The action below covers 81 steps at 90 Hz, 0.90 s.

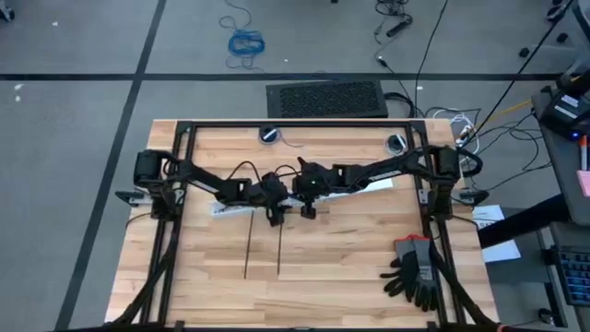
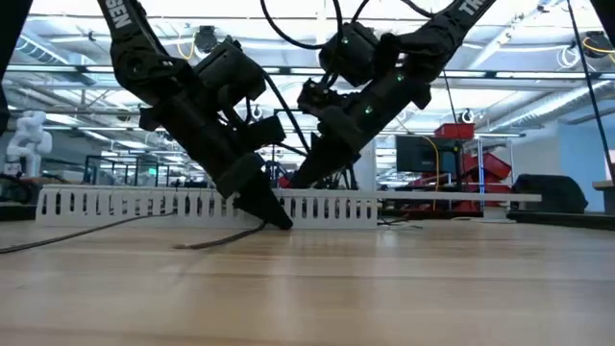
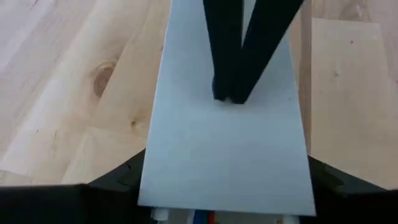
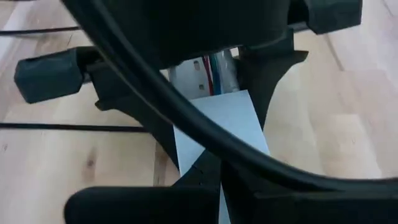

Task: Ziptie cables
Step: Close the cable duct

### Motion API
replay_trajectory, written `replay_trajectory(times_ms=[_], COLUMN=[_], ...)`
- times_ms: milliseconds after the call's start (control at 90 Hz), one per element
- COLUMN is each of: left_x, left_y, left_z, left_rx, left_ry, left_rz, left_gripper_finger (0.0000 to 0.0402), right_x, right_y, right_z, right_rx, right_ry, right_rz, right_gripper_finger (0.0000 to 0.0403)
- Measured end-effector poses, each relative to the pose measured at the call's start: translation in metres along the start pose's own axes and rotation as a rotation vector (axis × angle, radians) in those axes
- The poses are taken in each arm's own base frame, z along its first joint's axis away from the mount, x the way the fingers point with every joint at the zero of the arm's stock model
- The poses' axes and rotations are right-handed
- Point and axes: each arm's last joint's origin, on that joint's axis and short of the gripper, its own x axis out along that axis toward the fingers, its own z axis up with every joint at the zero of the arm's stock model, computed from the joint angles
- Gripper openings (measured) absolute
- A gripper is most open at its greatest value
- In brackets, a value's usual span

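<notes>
On the wooden bench point(image 1: 332, 267) both my arms are reaching inward from the side frames and meeting near the middle, just in front of the white slotted strip point(image 2: 115, 204) that is lying across the bench's far half. My left pincer point(image 1: 274, 218) is pressing its tips down at the bench surface beside that strip — in the low view its near finger is coming to a point right at the wood. In my left wrist view those fingers point(image 3: 231, 50) are spread wide, one on each side of the white strip; whether they are gripping it, I cannot tell. My right pincer point(image 1: 308, 208) is hanging just beside the left one, tilted down toward the same spot; its fingers are closed together. A pair of black gloves point(image 1: 415, 272) is resting at the bench's near right corner, well apart from my arms. The two zipties point(image 1: 264, 247) are lying side by side and nearly straight on the bare wood, just in front of my left pincer. The cables point(image 2: 216, 240) are lying inside the white strip; in the low view one of the zipties is running up to my left fingertips.
</notes>
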Motion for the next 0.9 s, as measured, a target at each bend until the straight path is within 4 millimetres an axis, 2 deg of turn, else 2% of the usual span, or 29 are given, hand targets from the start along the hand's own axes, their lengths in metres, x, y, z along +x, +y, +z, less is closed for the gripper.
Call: replay_trajectory(times_ms=[122,300,456,544,633,900], left_x=[0.000,0.000,0.000,0.000,0.000,0.001], left_y=[0.000,0.000,0.000,0.000,0.000,0.000], left_z=[0.000,0.000,0.000,0.000,0.000,0.006], left_rx=[0.000,-0.001,0.000,0.000,0.007,0.025], left_ry=[-0.003,-0.002,-0.003,-0.002,-0.003,0.006], left_rz=[-0.003,-0.007,-0.007,-0.007,-0.007,-0.027], left_gripper_finger=[0.0244,0.0250,0.0251,0.0251,0.0251,0.0252], right_x=[-0.017,-0.051,-0.057,-0.052,-0.038,0.000], right_y=[0.003,0.007,0.000,-0.004,-0.005,-0.002], right_z=[0.007,0.025,0.020,0.012,-0.001,-0.004], right_rx=[-0.018,-0.085,-0.106,-0.096,-0.096,-0.107], right_ry=[-0.013,-0.079,-0.002,0.072,0.154,0.052], right_rz=[0.003,-0.004,-0.083,-0.086,-0.077,-0.018], right_gripper_finger=[0.0000,0.0000,0.0000,0.0000,0.0000,0.0000])
